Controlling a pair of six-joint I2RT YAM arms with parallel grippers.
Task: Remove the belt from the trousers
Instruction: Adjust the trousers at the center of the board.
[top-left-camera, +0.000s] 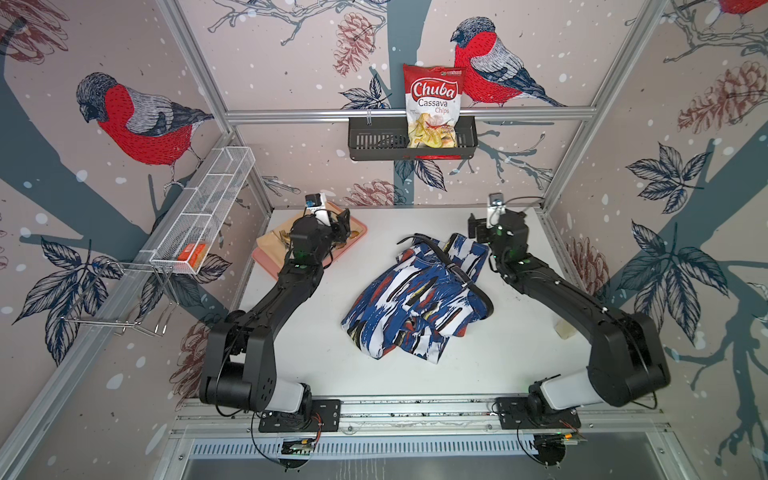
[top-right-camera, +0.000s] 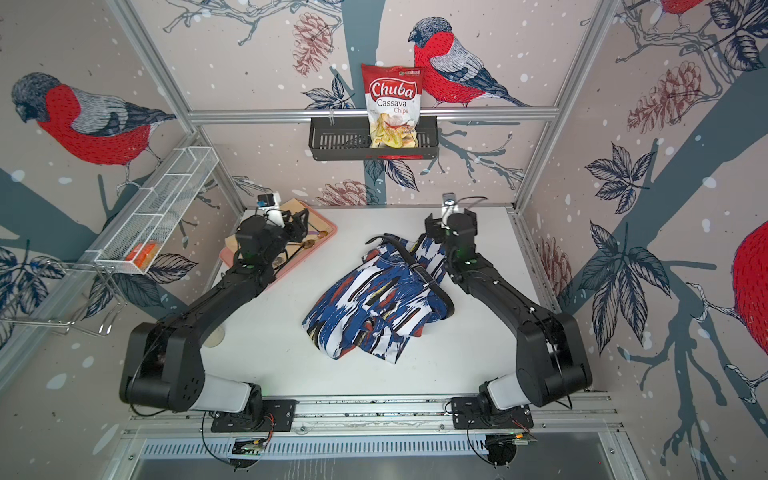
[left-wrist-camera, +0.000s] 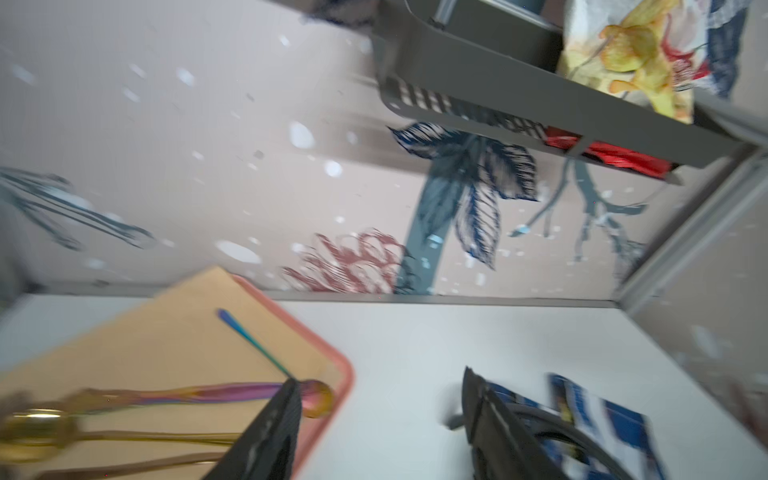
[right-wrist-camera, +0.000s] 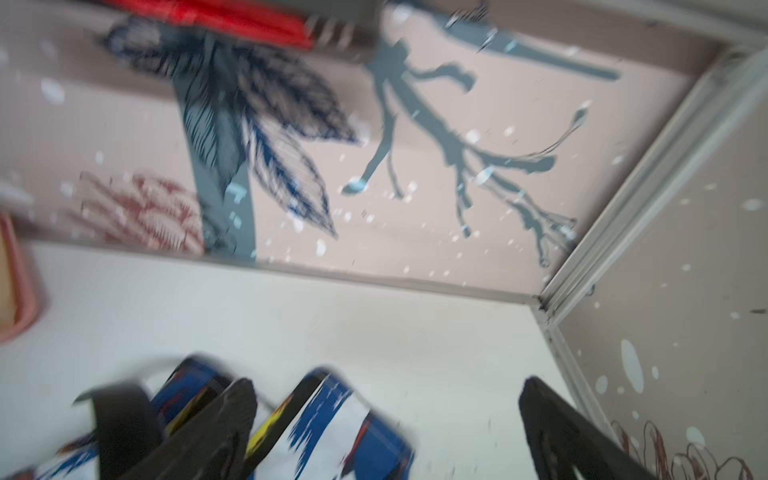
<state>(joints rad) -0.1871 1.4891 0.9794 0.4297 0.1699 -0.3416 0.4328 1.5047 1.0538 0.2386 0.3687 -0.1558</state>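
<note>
Trousers (top-left-camera: 419, 291) lie crumpled in the middle of the desk (top-left-camera: 519, 357), with the belt (top-left-camera: 446, 262) on them toward the back. Left gripper (left-wrist-camera: 380, 428) hangs over the pink tray's (top-left-camera: 270, 266) edge, fingers apart, holding nothing. Right gripper (right-wrist-camera: 386, 432) hangs wide open and empty, near the trousers' back end.

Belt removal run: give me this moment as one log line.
belt: still on trousers | left gripper: empty, over pink tray | right gripper: open, empty, beside trousers | contact: none
</note>
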